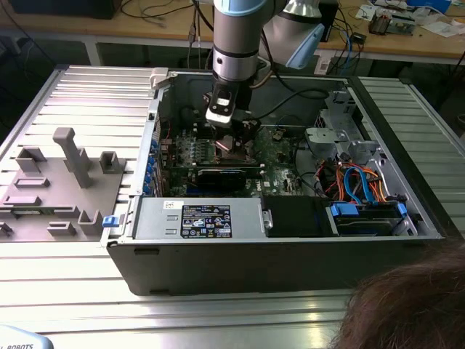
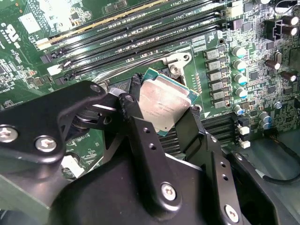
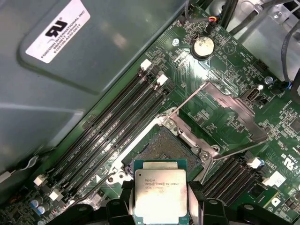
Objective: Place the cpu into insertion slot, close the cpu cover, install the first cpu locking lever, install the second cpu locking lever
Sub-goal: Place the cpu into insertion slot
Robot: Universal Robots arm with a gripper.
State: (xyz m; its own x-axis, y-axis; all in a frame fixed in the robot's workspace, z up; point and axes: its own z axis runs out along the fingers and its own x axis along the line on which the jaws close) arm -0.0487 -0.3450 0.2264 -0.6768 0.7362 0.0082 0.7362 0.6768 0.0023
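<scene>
Gripper (image 3: 161,202) fingers (image 3: 125,206) are closed part-way on the cpu (image 3: 161,196), clamping two opposite edges; both wrist views show the grasp. The chip hangs close over the insertion slot (image 3: 164,149), not seated, and the slot's dark centre lies bare. The cpu cover (image 3: 234,110) stands swung up beside it. Memory slots (image 3: 117,126) run alongside on the green board.

In the exterior view the arm reaches down into an open computer case (image 1: 290,247) on a slatted metal table (image 1: 73,94), with a grey plastic fixture (image 1: 65,174) on the exterior view's left, a cluttered workbench (image 1: 407,40) behind and a person's hair (image 1: 407,305) near the camera.

The chip lies flat, metal top up, nearly square, its edges turned askew to the slot's rim.
</scene>
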